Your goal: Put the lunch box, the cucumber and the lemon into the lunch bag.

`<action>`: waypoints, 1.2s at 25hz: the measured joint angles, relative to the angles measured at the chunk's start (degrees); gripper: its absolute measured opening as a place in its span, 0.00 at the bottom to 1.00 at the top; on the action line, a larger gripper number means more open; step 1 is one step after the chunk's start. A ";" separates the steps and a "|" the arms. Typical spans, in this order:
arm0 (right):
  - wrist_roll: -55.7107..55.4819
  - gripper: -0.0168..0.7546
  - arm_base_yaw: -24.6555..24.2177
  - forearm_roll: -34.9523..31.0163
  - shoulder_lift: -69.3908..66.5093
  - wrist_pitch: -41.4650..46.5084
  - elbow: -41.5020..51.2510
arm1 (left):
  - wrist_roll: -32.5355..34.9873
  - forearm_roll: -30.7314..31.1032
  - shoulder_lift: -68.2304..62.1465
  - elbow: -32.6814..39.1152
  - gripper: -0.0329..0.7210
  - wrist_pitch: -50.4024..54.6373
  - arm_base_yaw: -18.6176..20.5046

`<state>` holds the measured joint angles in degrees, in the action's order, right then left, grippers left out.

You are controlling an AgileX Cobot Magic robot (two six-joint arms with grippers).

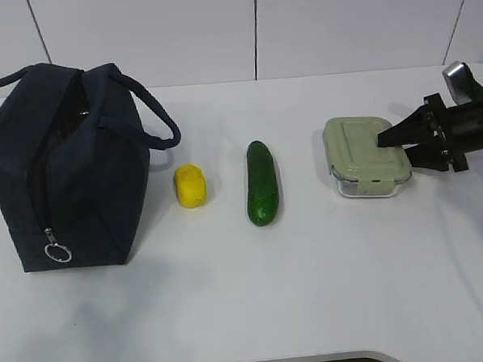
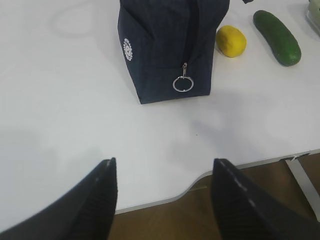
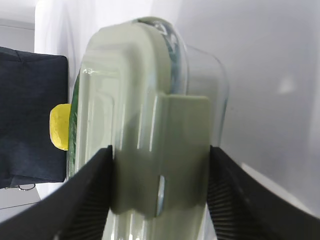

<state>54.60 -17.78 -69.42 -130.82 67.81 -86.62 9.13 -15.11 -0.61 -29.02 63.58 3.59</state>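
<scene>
Lunch bag [image 1: 70, 166]: matt navy cloth, metal ring pull [image 2: 183, 83]. Lunch box [image 1: 366, 154]: clear glossy body, matt sage plastic lid. My fingers [image 3: 85, 200]: ribbed black pads.

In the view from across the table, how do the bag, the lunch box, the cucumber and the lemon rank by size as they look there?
Largest to smallest in the exterior view:
1. lunch bag, by far the biggest.
2. lunch box.
3. cucumber, longer than the box is deep but much slimmer.
4. lemon, the smallest.
All four lie at about the same depth, so nearness hardly skews this.
</scene>
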 joint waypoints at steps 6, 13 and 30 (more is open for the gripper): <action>-0.46 0.56 0.00 0.00 0.00 0.00 0.00 | 0.00 0.00 0.00 0.00 0.62 0.00 0.00; -0.79 0.55 0.00 0.00 0.00 0.00 0.00 | 0.00 -0.11 0.00 0.00 0.62 0.00 2.35; -1.19 0.55 0.00 0.00 0.00 0.11 0.00 | 0.00 -0.11 0.00 0.00 0.62 0.00 2.50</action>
<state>53.41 -17.78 -69.42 -130.82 67.92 -86.62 9.13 -15.22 -0.61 -29.02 63.58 6.09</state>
